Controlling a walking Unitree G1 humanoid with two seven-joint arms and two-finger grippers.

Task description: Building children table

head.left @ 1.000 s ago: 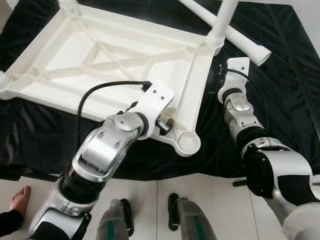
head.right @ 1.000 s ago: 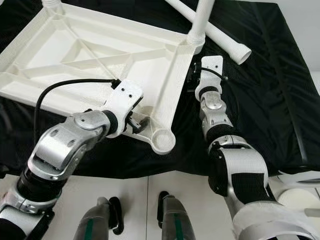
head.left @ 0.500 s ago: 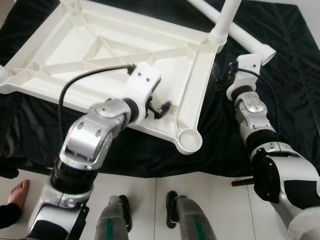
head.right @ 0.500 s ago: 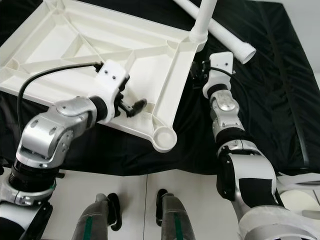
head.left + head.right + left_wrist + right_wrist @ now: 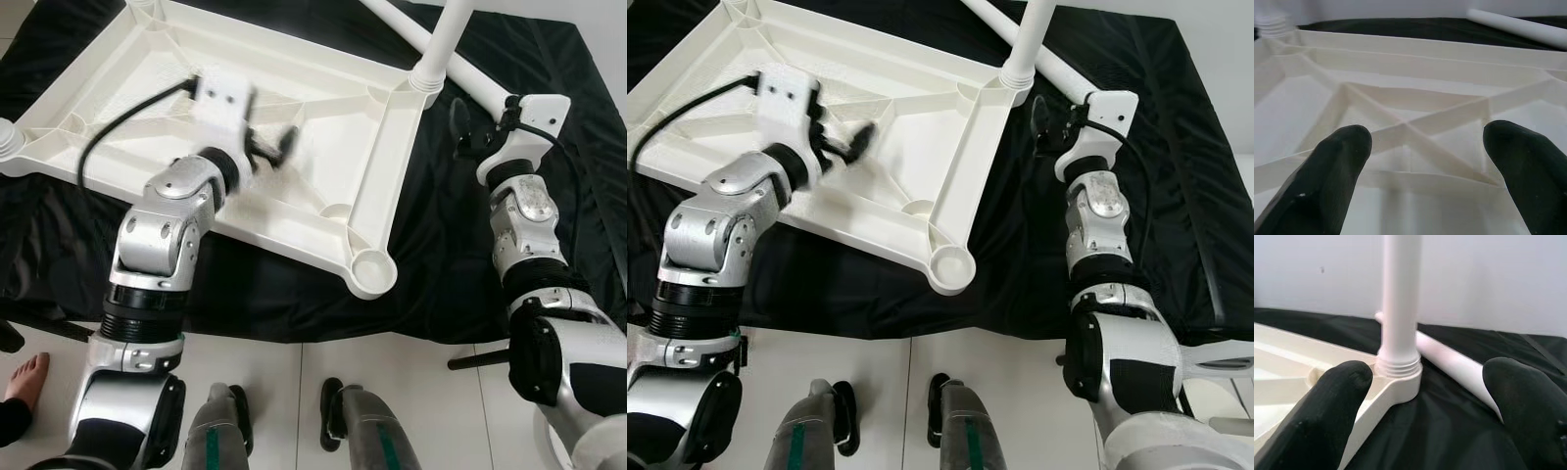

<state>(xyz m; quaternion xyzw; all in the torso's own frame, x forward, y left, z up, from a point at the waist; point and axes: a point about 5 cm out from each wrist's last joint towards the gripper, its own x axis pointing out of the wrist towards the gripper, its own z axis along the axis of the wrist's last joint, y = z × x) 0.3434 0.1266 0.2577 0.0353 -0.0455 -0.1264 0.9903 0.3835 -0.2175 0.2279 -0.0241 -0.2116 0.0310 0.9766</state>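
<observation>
Black cloth [image 5: 588,196] covers the surface, and pale floor tiles [image 5: 411,392] run along its near edge. On the cloth lies the white plastic tabletop [image 5: 323,127], upside down, its ribbed underside up. One leg [image 5: 443,39] stands screwed into the far right corner socket; a loose leg [image 5: 470,73] lies on the cloth just behind it. The near right socket [image 5: 370,269] is empty and overhangs toward the near edge.

The left claw [image 5: 274,149] hovers over the ribs in the middle of the tabletop, fingers [image 5: 1337,166] spread wide, holding nothing. The right claw [image 5: 1420,396] is beside the standing leg, also wide open and empty, with the loose leg just beyond it.

The plastic looks light, stiff and smooth, so the round legs would likely slip or roll; gripping across a leg's shaft near its threaded end seems safest. Open cloth on the right gives room to swing a leg, but the standing leg crowds the path.
</observation>
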